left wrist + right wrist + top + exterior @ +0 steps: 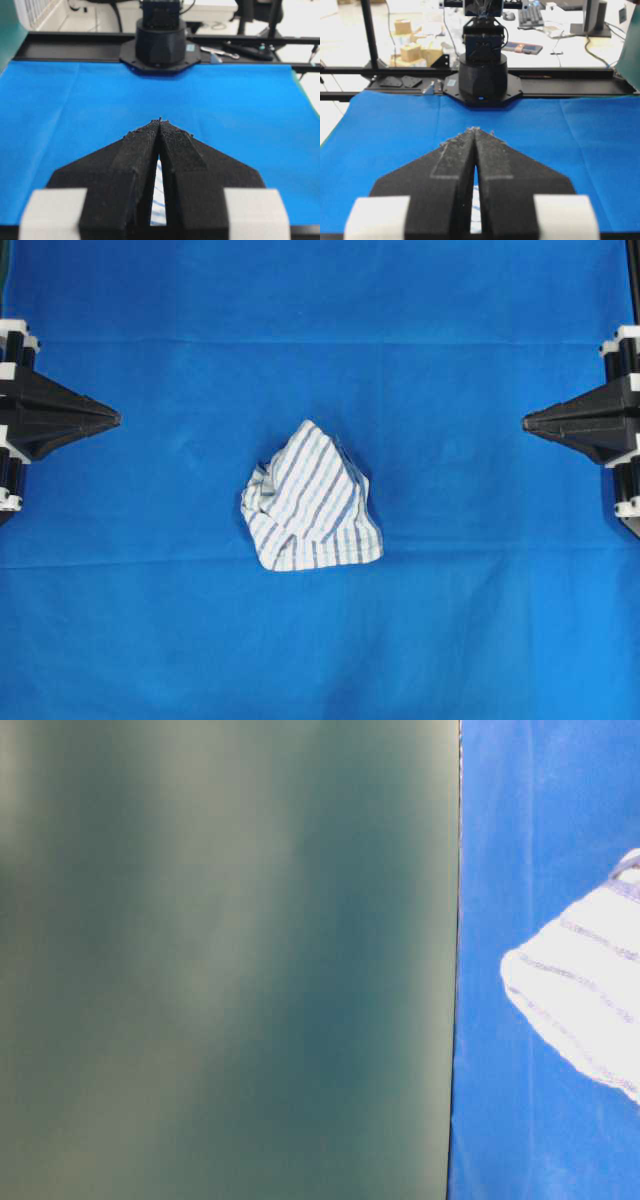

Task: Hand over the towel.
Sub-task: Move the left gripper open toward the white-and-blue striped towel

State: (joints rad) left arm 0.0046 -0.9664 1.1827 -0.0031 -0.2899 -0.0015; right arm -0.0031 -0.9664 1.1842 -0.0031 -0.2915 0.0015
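Towel (311,500): soft striped cloth, crumpled into a peaked heap mid-sheet (480,640), nothing near it. Left claw (112,420) and right claw (530,422) clenched, empty, well apart at opposite edges.

- Overhead view: bright, even light; the blue sheet (450,620) is strongly saturated, dimming a little toward the corners, with soft creases.
- The towel (312,502) throws only a thin shadow.
- Table-level view: blurred on the left; the towel is overexposed, its stripes faint.
- Wrist views: near fingers soft, backgrounds bright.
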